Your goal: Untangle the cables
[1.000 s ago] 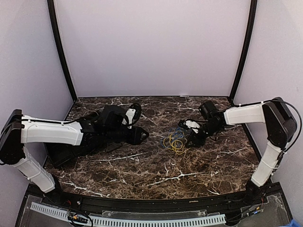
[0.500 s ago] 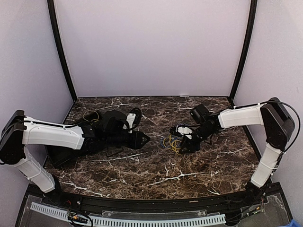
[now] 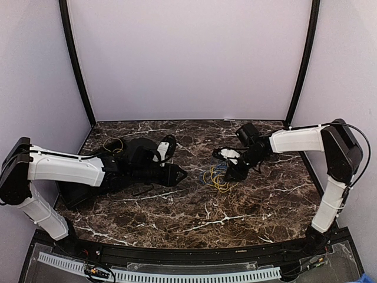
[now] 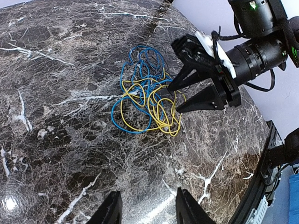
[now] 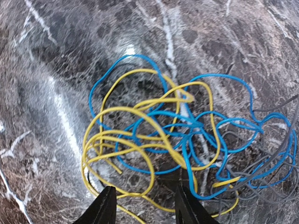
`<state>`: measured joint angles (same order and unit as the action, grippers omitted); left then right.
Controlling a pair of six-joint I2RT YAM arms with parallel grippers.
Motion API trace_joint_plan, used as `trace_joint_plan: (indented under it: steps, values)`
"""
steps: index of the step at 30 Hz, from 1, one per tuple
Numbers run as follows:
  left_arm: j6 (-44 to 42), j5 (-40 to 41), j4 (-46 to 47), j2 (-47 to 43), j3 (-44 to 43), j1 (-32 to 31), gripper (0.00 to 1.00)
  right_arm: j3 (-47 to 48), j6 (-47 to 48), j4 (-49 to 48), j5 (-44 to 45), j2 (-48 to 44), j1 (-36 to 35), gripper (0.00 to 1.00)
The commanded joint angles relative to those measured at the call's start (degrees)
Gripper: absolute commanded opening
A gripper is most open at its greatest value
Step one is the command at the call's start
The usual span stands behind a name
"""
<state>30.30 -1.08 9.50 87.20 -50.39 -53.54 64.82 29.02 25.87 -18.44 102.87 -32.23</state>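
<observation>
Yellow and blue cables (image 4: 140,93) lie tangled on the marble table (image 4: 56,140), right at the right gripper's (image 4: 175,99) spread tips, perhaps one strand between them. The left gripper (image 4: 147,192) gapes empty, well short of them.

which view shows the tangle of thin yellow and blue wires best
Right wrist: the tangle of thin yellow and blue wires fills the frame, loops and crossings clear. Left wrist shows it whole but smaller; top external only a tiny smudge.

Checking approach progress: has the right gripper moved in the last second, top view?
Yes. The right gripper has shifted left, away from the black corner post at back right, toward the cables, which lie where they were.
</observation>
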Motion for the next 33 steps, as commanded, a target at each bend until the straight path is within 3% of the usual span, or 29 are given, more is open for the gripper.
trace_joint_plan:
  steps: [1,5,9,16,22,30,33]
  values:
    - [0.86,-1.24,0.06,-0.15,0.32,-0.27,0.42,4.67,-3.25,-0.63,0.63,4.17,0.33,0.45]
    - [1.67,-1.95,0.57,0.35,0.53,-0.38,0.42,6.31,-3.98,0.73,-0.88,6.83,0.5,0.43]
    - [1.77,-1.98,0.68,0.58,0.52,-0.55,0.42,6.27,-4.41,1.55,-2.06,6.3,0.96,0.3]
    - [1.85,-2.3,1.11,1.51,0.26,-0.6,0.42,5.24,-4.55,3.82,-1.9,0.86,1.15,0.19]
    - [0.45,-2.05,3.34,2.15,0.04,-1.27,0.42,5.75,-3.46,10.44,-1.03,-5.73,0.86,0.01]
    - [-3.27,-1.62,10.52,7.16,-2.22,-2.93,0.42,4.06,-1.93,12.7,-1.75,-13.81,-0.72,0.0]
    - [1.33,0.14,2.33,12.78,-10.63,-2.93,0.43,2.83,-1.28,11.93,-1.63,-12.79,-0.76,0.02]
